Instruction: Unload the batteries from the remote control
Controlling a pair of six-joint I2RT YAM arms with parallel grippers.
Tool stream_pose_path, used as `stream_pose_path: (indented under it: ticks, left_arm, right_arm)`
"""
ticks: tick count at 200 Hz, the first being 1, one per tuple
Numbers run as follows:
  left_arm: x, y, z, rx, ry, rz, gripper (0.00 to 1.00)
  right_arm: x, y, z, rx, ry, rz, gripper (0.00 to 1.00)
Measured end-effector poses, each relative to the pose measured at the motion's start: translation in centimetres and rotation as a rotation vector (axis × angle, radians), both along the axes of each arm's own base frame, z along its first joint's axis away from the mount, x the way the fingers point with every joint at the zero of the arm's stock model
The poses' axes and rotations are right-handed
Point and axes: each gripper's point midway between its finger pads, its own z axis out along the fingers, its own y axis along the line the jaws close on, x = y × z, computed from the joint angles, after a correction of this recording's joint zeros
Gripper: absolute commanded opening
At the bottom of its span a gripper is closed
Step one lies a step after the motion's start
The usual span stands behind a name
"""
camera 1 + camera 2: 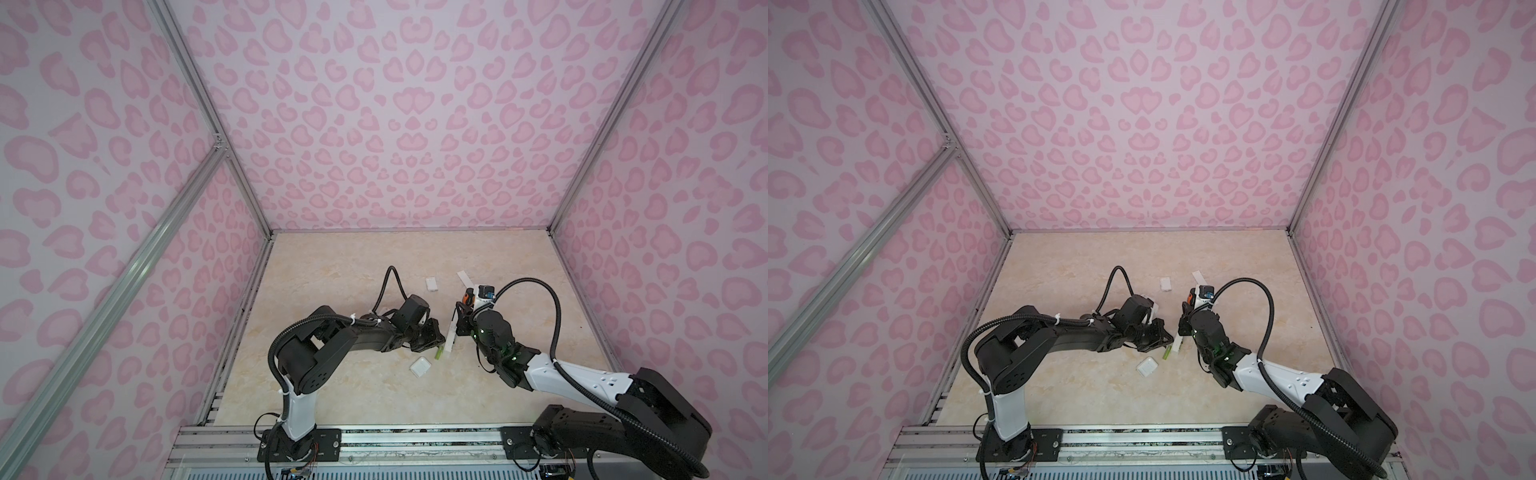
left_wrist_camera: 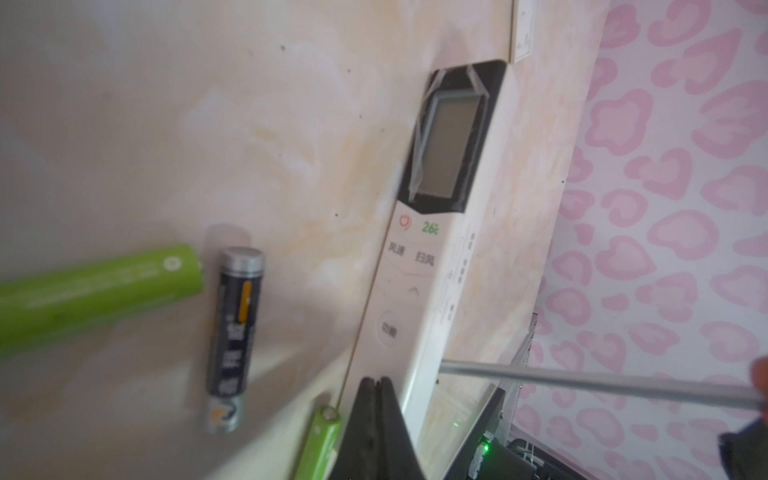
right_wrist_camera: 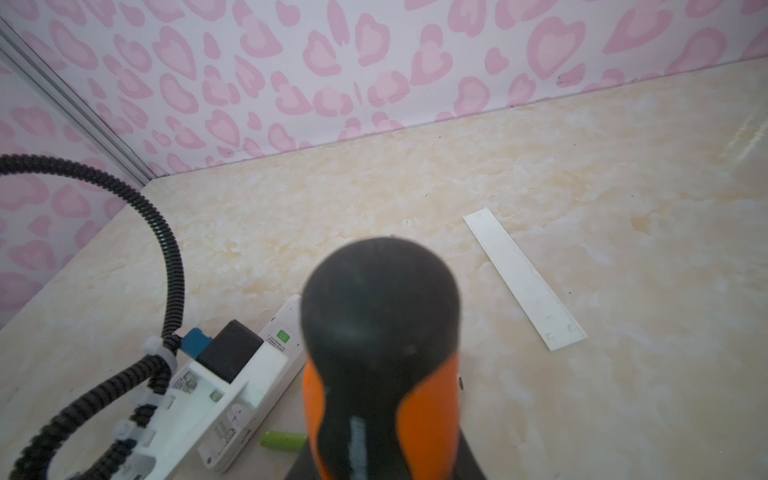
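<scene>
The white remote control, grey screen at one end, sits tilted on its long edge; in a top view this remote is a narrow bar mid-table. My left gripper is shut and empty, its tips against the button end of the remote's face. My right gripper is shut on the screwdriver's orange-and-black handle, which hides its fingers in the right wrist view. The screwdriver's steel shaft reaches the remote's far edge. A green battery, a dark battery and another green battery lie loose beside it.
A white cover lies near the left arm, another white cover farther back, and a long white strip behind the right gripper. A white remote, label up, shows under the left wrist camera mount; I cannot tell if it is the same one.
</scene>
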Motion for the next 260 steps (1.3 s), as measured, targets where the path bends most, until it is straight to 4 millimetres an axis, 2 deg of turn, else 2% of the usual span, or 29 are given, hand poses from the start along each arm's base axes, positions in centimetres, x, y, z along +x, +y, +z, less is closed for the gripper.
stream_pose_path:
  ticks: [26, 41, 59, 75, 128, 155, 201, 260]
  left_arm:
    - [0.0, 0.0, 0.1, -0.002, -0.005, -0.001, 0.1]
    - [0.0, 0.1, 0.6, 0.002, -0.023, -0.01, 0.18]
    - [0.5, 0.0, 1.6, 0.004, -0.065, -0.015, 0.26]
    - [0.8, 0.0, 1.9, 0.016, -0.091, -0.021, 0.3]
    - [1.4, -0.2, 1.7, 0.058, -0.109, -0.042, 0.3]
    - [1.5, -0.3, 1.2, 0.071, -0.099, -0.043, 0.29]
    - [1.5, -0.1, 0.0, 0.097, -0.077, -0.041, 0.27]
    - [1.7, 0.0, -0.4, 0.092, -0.068, -0.041, 0.22]
  right_arm:
    - [0.0, 0.1, 0.8, 0.03, -0.015, 0.005, 0.0]
    - [0.0, -0.2, 1.3, 0.042, -0.027, -0.002, 0.0]
    - [0.1, -0.8, 1.9, 0.06, -0.039, -0.021, 0.0]
    - [0.2, -1.4, 2.1, 0.063, -0.039, -0.036, 0.0]
    - [0.2, -1.9, 1.9, 0.036, -0.017, -0.038, 0.0]
    - [0.6, -1.4, 2.0, 0.015, -0.016, -0.015, 0.0]
    - [1.0, -0.1, 1.2, -0.042, 0.005, 0.036, 0.0]
    - [1.0, 1.0, 0.5, -0.107, 0.008, 0.087, 0.0]
